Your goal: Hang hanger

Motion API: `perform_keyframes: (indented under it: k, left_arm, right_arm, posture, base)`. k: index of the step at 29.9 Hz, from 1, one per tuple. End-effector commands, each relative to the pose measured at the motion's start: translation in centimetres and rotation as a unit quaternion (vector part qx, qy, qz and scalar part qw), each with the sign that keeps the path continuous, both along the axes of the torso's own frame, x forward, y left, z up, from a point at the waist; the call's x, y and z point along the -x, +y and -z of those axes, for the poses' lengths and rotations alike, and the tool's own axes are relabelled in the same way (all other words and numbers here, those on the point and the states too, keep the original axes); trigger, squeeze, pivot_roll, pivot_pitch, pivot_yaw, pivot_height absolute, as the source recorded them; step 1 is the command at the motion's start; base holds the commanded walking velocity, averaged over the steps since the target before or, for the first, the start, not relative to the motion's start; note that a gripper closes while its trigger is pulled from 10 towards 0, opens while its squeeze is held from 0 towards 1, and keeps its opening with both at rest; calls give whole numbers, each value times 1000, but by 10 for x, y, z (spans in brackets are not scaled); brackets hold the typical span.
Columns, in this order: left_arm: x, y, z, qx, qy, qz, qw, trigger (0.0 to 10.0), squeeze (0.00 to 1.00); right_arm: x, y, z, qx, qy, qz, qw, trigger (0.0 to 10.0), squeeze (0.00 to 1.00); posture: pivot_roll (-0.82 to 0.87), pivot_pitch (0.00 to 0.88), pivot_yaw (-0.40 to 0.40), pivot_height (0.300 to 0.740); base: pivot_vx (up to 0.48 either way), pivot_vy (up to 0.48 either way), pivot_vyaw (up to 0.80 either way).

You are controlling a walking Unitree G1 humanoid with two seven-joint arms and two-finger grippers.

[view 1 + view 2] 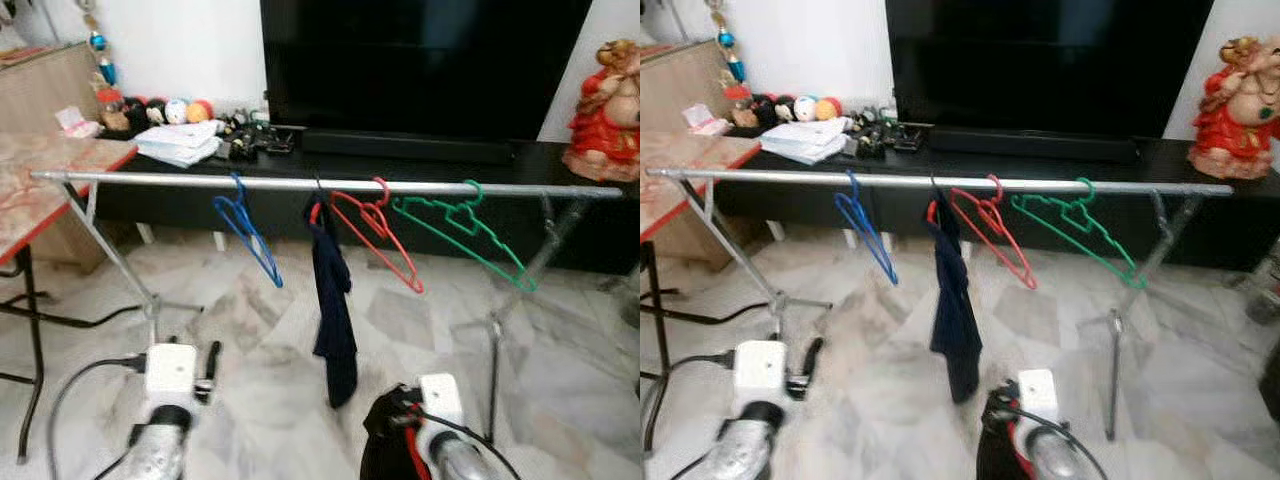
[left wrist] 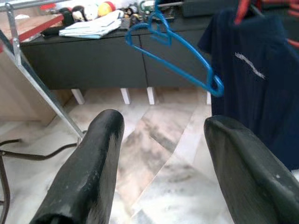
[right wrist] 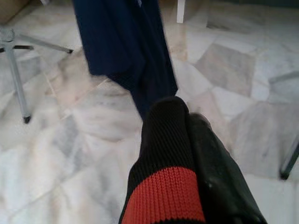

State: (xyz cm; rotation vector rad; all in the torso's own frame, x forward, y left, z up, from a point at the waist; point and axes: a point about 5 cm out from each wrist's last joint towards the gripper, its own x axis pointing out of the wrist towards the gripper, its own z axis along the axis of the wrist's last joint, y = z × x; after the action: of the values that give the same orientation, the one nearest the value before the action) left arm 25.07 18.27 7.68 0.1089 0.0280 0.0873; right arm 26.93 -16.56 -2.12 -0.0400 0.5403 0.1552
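Observation:
A silver rail (image 1: 300, 184) spans the scene at chest height. On it hang a blue hanger (image 1: 247, 230), a navy shirt (image 1: 333, 310) on a red hanger, a bare red hanger (image 1: 375, 235) and a green hanger (image 1: 465, 235). My left gripper (image 2: 161, 126) is open and holds nothing, low on the left, below the blue hanger (image 2: 177, 65). My right gripper (image 3: 184, 112) is shut on a black knit garment with a red stripe (image 3: 163, 186), low and just right of the navy shirt (image 3: 126, 42). The garment (image 1: 385, 440) hangs from that gripper.
Behind the rail, a black TV console (image 1: 420, 160) carries a large TV (image 1: 420, 60), papers (image 1: 180, 142), small toys and a red figurine (image 1: 608, 100). A red-edged table (image 1: 50, 190) stands left. Rack legs (image 1: 120, 270) and a cable (image 1: 70, 320) cross the marble floor.

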Motion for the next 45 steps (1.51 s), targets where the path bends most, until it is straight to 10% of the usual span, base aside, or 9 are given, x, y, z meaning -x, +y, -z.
perform_keyframes:
  k: [1,45]
  left_arm:
    - [2,9,-2,-4,-1,-15,1000,10000,0]
    - [1,-4,4,5,20,27,999,10000,0]
  right_arm:
    - [-7,12,-6,-10,-15,-18,1000,10000,0]
    - [5,11,6,-3,19,-45,999,10000,0]
  posture:
    - [105,1,17,740]
    - [106,11,6,740]
  base:
    - [469,0,0]
    - [117,-93,0]
